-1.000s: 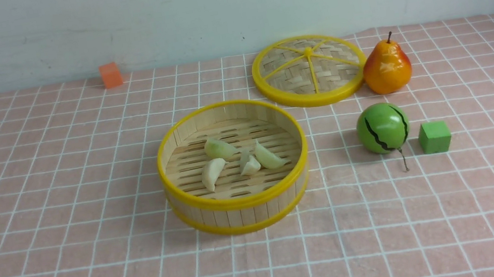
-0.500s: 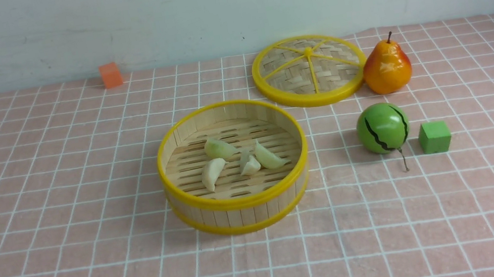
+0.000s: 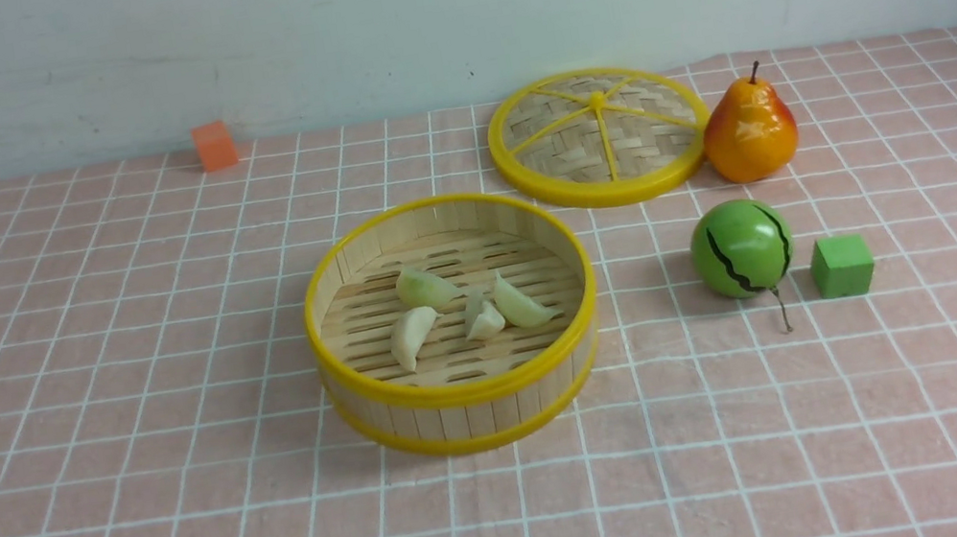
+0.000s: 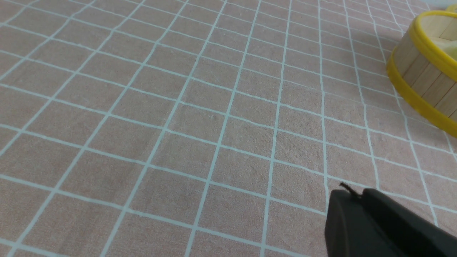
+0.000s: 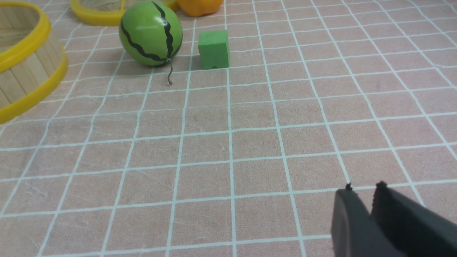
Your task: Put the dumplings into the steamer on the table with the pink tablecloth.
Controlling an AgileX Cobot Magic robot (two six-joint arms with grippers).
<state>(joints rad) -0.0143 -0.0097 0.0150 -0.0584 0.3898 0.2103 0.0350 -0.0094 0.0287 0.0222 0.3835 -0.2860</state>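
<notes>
The steamer (image 3: 466,394) stands in the middle of the table on the pink tablecloth (image 3: 116,368). Several dumplings lie on its slatted floor, among them a greenish one (image 3: 426,287), a cream one (image 3: 412,336) and another greenish one (image 3: 523,302). Neither arm shows in the front view. In the left wrist view my left gripper (image 4: 355,194) is shut and empty over bare cloth, with the steamer wall (image 4: 421,71) off to one side. My right gripper (image 5: 365,187) has its tips slightly parted with nothing between them, apart from the steamer (image 5: 28,71).
The flat woven lid (image 3: 597,137) lies behind the steamer on the right, with a pear (image 3: 750,131) beside it. A green striped ball (image 3: 741,249) and a green cube (image 3: 842,266) sit right of the steamer. An orange cube (image 3: 214,145) is at the back left.
</notes>
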